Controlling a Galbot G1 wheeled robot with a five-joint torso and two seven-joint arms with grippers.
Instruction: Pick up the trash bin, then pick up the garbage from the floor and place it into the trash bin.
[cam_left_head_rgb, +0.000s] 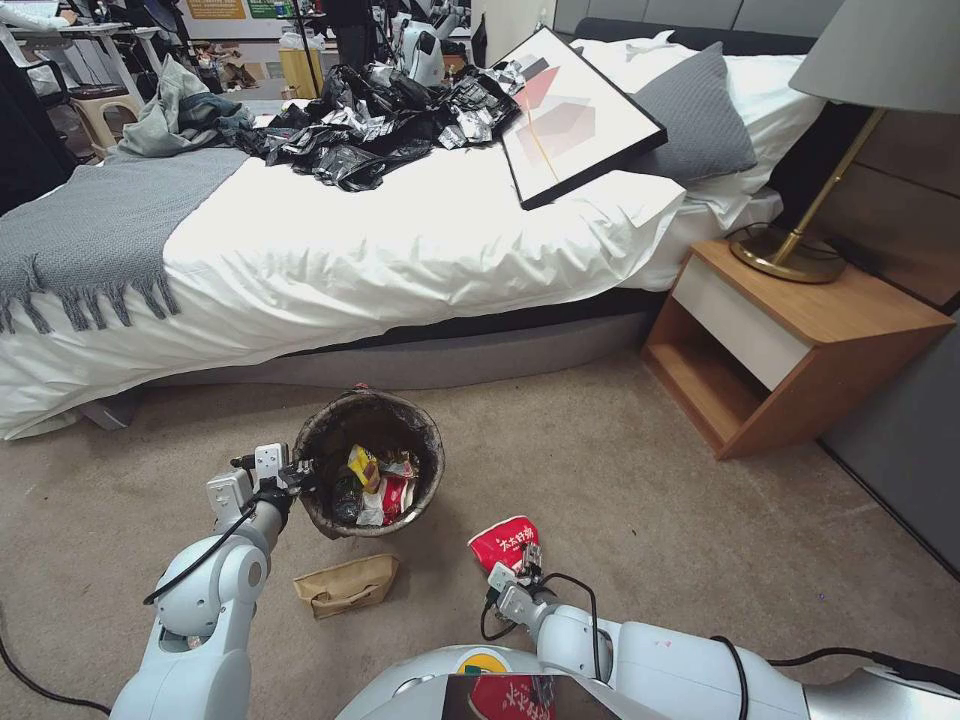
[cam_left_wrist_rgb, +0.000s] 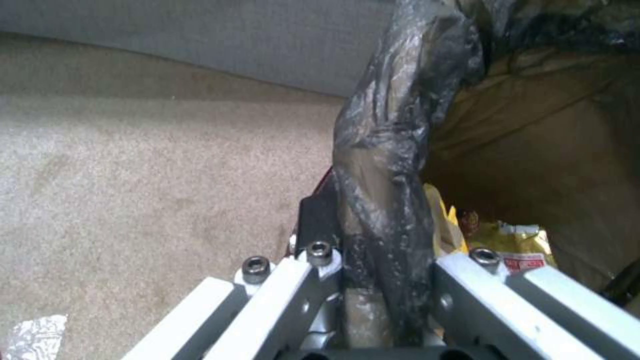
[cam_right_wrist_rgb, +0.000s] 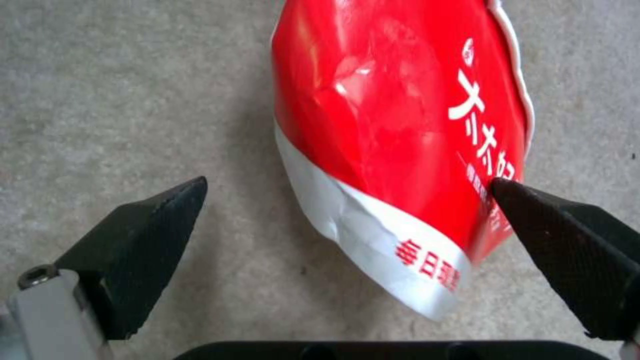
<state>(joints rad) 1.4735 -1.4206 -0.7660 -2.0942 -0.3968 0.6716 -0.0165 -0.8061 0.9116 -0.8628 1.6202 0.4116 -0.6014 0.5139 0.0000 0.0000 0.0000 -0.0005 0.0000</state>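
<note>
Red paper cup (cam_right_wrist_rgb: 393, 150) between wide right claw (cam_right_wrist_rgb: 347, 200), left claw (cam_left_wrist_rgb: 373, 280) clamping trash bin (cam_left_head_rgb: 325, 440) rim, brown paper bag (cam_left_head_rgb: 347, 584) beside.

The paper cup (cam_right_wrist_rgb: 400, 125) on the beige carpet (cam_left_head_rgb: 650, 480) is bright red with white script and a white band carrying red characters. The trash bin (cam_left_head_rgb: 369, 462) has a dark brown-black liner; inside it show yellow, red and white wrappers. The paper bag (cam_left_head_rgb: 346, 584) is plain brown.
</note>
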